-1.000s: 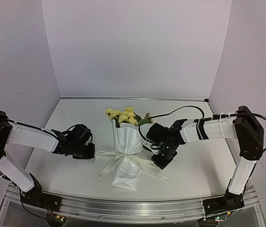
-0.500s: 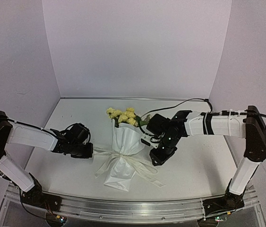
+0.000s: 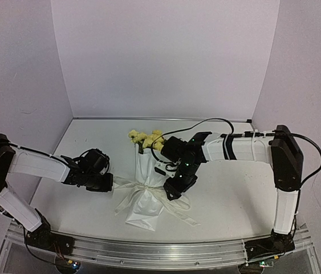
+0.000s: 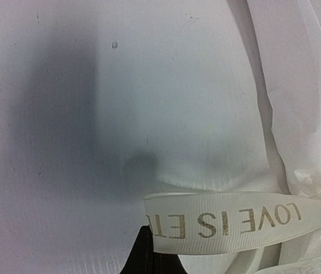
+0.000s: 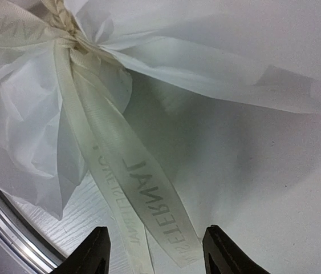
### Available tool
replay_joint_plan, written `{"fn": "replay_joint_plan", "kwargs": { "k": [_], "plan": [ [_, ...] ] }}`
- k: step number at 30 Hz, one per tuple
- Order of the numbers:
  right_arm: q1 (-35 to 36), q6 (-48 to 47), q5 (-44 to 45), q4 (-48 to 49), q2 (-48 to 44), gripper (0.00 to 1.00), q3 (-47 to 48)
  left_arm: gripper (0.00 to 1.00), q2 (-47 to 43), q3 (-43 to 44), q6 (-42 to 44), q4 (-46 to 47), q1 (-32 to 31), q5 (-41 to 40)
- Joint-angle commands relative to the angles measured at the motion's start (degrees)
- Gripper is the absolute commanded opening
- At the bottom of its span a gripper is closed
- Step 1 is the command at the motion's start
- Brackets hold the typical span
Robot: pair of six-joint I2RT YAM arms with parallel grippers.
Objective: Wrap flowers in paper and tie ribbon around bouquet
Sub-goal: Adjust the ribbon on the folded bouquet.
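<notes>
The bouquet lies mid-table: yellow flowers (image 3: 146, 138) stick out of a white paper cone (image 3: 149, 167), with the cream ribbon (image 3: 146, 188) knotted at its waist. My left gripper (image 3: 109, 182) is shut on the ribbon's left end (image 4: 234, 222), lettered in gold; one dark finger (image 4: 145, 258) shows under the strip, beside the paper (image 4: 303, 114). My right gripper (image 3: 173, 191) hovers open at the waist's right side. In its wrist view the right gripper (image 5: 155, 251) straddles two loose ribbon tails (image 5: 149, 205) that run down from the knot (image 5: 72, 43) over the paper (image 5: 206, 63); its fingers (image 5: 94, 254) touch neither.
Pale walls close in the table (image 3: 228, 200) at the back and both sides. A metal rail (image 3: 149, 250) runs along the near edge and also shows as the rail (image 5: 9, 225) close beside the paper's flared bottom.
My right arm has swung left to the bouquet's waist and its jaws have opened. The bouquet's bottom has shifted slightly left. The left arm has barely moved.
</notes>
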Motion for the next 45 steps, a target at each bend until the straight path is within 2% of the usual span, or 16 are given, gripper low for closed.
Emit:
{"fn": "replay_joint_plan", "kwargs": {
  "k": [1,6,19,21,25,29,34,36,42,45],
  "plan": [
    [0.62,-1.78,1.37,-1.07,2.52,0.58,4.75,0.0,0.08,0.79,0.91,1.08,0.16,0.73],
    [0.69,-2.07,3.64,-1.47,4.09,0.55,6.06,0.0,-0.05,0.87,0.95,1.09,0.17,0.85],
    [0.69,-1.55,3.33,-1.68,5.59,0.11,6.89,0.0,-0.72,0.41,0.71,1.14,0.16,1.04],
    [0.78,-1.45,3.58,-1.67,5.45,0.1,6.78,0.0,-0.9,0.32,0.66,1.1,0.16,1.02],
    [0.79,-1.37,5.04,-1.5,5.23,0.0,6.58,0.0,-1.06,0.25,0.65,1.09,0.17,1.01],
    [0.99,-1.29,6.15,-0.1,3.97,0.02,4.46,0.0,-1.17,0.25,0.6,0.93,0.17,0.95],
    [1.84,-1.53,10.62,7.16,-0.47,0.25,-3.2,0.0,-1.24,0.11,0.52,1.0,0.17,1.03],
    [2.03,-1.57,12.5,10.0,-2.48,0.3,-6.23,0.0,-1.33,0.11,0.51,1.01,0.17,1.08],
    [2.11,-1.87,17.02,13.54,-4.29,0.38,-10.82,0.0,-0.99,0.16,0.59,1.01,0.16,1.2],
    [2.13,-1.39,16.97,13.89,-3.54,0.36,-10.52,0.0,-0.78,0.26,0.51,1.11,0.17,1.21]
  ]
}}
